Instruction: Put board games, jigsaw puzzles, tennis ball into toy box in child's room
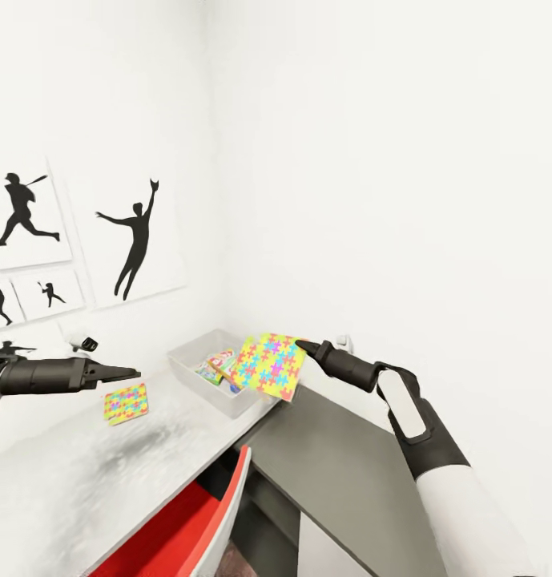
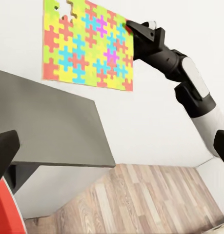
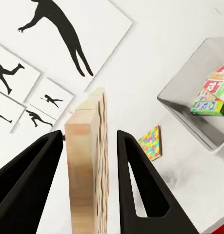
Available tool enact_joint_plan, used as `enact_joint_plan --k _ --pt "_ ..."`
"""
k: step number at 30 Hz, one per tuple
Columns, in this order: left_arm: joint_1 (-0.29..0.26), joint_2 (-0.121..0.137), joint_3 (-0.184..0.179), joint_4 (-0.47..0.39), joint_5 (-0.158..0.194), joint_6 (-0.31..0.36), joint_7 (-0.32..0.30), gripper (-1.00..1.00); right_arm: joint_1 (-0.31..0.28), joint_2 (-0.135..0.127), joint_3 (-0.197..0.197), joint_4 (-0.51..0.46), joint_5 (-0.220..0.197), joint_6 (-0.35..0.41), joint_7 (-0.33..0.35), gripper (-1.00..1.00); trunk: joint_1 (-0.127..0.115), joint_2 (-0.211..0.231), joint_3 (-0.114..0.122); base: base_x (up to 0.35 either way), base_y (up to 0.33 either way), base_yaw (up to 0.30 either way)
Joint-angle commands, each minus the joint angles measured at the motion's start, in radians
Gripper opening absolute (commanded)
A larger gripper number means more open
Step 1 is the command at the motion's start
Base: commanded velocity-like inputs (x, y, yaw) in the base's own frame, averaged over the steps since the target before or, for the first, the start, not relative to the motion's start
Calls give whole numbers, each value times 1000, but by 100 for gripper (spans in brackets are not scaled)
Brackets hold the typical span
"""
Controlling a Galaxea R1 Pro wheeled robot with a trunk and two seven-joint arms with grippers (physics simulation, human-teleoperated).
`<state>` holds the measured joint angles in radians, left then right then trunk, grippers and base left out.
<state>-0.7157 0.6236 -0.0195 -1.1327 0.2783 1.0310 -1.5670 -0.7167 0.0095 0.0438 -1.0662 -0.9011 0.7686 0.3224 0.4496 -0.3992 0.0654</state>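
A '12' can be read on a board game box in the toy box.

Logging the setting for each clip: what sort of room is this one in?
Most likely a child's bedroom or playroom: black baseball silhouette pictures hang on the white wall, a grey toy box holding board games sits on a desk, and the right gripper holds a colourful jigsaw puzzle.

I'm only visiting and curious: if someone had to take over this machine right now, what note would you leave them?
Right gripper: jaws shut on a jigsaw puzzle, held above the toy box.
Left gripper: nothing in it, hovering over the table; open.
Second jigsaw puzzle lies on the table.
Toy box already holds board games.
Left: drop the held puzzle in, then fetch the second. Tennis ball: not spotted.
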Motion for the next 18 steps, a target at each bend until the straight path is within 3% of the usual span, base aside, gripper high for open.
enact_joint_plan --k 1,5,10,18 --pt "-1 1 -2 1 1 11 -4 100 -19 3 -1 2 3 6 -12 -100 0 -1 -1 0 0 286" --pt "-1 1 -2 1 1 11 -4 100 -90 8 -2 39 3 4 -54 -100 0 -1 -1 0 0 286" --pt "-1 0 -1 13 2 9 -4 100 -160 38 -1 128 7 -7 -111 -100 0 -1 -1 0 0 286" --pt "-1 -1 -1 39 4 9 -4 100 -177 43 -8 147 9 -35 -124 -100 0 -1 -1 31 13 250"
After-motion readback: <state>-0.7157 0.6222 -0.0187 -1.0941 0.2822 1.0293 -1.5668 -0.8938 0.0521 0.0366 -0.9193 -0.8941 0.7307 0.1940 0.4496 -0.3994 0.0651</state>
